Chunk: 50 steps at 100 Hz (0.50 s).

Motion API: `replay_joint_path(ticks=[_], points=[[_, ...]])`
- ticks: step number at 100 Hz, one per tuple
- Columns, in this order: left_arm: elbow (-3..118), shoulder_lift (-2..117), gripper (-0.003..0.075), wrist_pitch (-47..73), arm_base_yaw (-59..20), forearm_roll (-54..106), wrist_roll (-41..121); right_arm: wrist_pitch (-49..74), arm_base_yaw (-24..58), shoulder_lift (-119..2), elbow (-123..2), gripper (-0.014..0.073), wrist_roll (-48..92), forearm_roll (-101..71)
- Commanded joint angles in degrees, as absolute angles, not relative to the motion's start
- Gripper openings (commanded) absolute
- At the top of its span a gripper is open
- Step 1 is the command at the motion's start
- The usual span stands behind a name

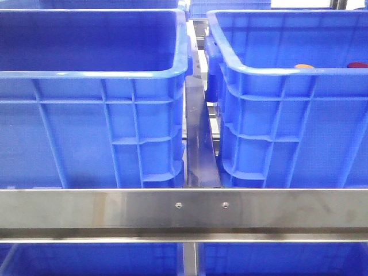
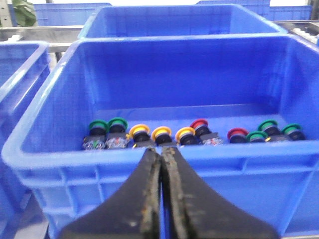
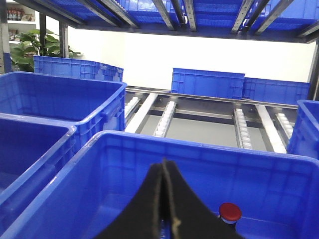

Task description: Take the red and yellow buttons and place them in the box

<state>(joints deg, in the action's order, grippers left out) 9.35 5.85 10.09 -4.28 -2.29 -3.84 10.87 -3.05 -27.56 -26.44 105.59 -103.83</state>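
Note:
In the left wrist view a blue crate (image 2: 75,159) holds a row of several buttons. Among them are yellow ones (image 2: 161,133) and red ones (image 2: 238,133). My left gripper (image 2: 162,150) is shut and empty, just outside that crate's near wall. The right wrist view has my right gripper (image 3: 165,164) shut and empty over another blue crate (image 3: 209,147), where one red button (image 3: 230,211) stands. In the front view two like crates stand side by side. The right one (image 1: 287,72) shows an orange-yellow cap (image 1: 304,66) and a red cap (image 1: 357,65). I cannot tell which crate is the box. Neither gripper shows in the front view.
Green buttons (image 2: 97,125) stand among the red and yellow ones. The left front crate (image 1: 92,73) hides its floor. A steel rail (image 1: 184,208) crosses below both crates. More blue crates (image 3: 65,82) and roller tracks (image 3: 167,117) lie behind, under a shelf overhead.

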Motion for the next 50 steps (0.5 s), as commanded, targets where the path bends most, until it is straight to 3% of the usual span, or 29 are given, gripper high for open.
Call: replay_joint_path(ticks=[1, 50], points=[[8.5, 4.1, -0.0019, 4.5, -3.3, -1.5, -3.6, 12.0, -3.2, -27.6, -27.9, -0.0116, 105.9, -108.3], [-2.5, -2.2, -0.0019, -4.3, -1.2, -1.1, -3.7, 12.0, -3.2, -27.6, -27.9, -0.0116, 105.9, -108.3]])
